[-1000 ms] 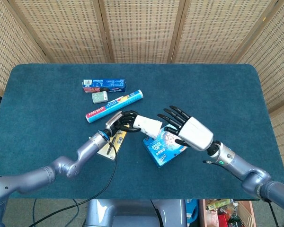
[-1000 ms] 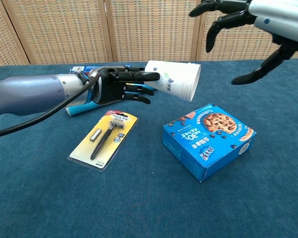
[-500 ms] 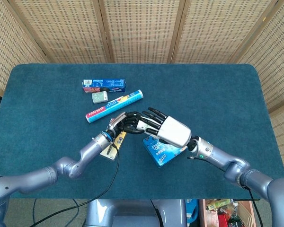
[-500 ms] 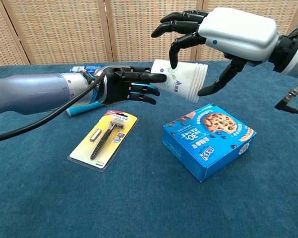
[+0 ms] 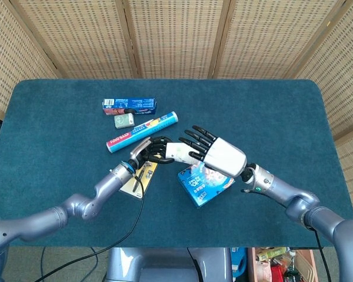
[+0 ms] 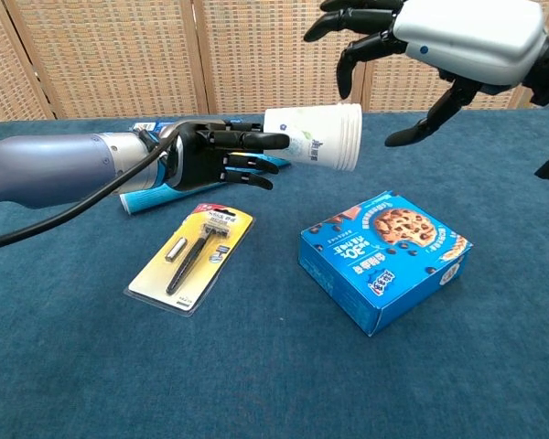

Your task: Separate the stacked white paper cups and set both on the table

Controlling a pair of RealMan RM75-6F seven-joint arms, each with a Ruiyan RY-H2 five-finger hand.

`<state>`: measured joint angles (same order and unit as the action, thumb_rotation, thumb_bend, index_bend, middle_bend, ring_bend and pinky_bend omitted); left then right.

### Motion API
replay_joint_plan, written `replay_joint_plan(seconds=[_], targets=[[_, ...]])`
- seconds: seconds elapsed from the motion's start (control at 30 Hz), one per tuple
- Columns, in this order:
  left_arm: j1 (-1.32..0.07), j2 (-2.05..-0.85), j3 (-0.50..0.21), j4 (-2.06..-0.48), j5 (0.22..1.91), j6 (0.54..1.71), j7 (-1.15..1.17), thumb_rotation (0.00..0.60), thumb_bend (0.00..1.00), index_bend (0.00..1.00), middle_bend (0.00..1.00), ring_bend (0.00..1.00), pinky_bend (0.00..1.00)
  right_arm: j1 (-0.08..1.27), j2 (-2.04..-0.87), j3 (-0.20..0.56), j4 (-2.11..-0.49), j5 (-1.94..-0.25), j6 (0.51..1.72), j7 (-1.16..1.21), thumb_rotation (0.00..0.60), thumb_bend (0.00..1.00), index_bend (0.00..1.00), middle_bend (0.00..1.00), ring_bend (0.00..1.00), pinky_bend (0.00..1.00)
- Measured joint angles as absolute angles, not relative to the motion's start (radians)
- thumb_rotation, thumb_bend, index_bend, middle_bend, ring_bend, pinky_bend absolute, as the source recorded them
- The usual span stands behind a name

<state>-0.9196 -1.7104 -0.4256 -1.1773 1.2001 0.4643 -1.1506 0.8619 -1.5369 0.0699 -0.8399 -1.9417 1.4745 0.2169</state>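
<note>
Left hand (image 6: 206, 155) holds the stacked white paper cups (image 6: 316, 137) sideways above the surface (image 6: 73, 366); right hand (image 6: 457, 41), fingers (image 6: 357, 18) spread and holding nothing, hovers above the rims.

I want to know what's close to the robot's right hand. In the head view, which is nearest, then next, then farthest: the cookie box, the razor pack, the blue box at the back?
From the right hand:
1. Cookie box, just below it.
2. Razor pack, left, beneath the left arm.
3. Blue box, far back left.
</note>
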Motion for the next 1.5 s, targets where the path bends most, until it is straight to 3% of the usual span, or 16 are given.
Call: replay_joint_plan(seconds=[0.27,0.87,1.5], targets=[[-0.912,-1.707,-0.43,-1.188,1.228,0.447,-1.182,0.6,0.13,0.54,0.53,0.47,0.46,0.875,-1.559,0.055,-0.806,-1.917,1.461,0.226,0.6,0.12,0.46,0.22,0.06,0.17],[-0.933,-1.737,-0.428,-1.156,1.264,0.412,-1.218,0.6,0.13,0.54,0.53,0.47,0.46,0.923,-1.631,0.045,-0.763,-1.884,1.482,0.257,0.6,0.26,0.53,0.24,0.08,0.19],[-0.945,-1.748,-0.43,-1.144,1.277,0.399,-1.222,0.6,0.13,0.54,0.53,0.47,0.46,0.929,-1.666,0.021,-0.718,-1.864,1.498,0.267,0.6,0.43,0.69,0.26,0.09,0.21]])
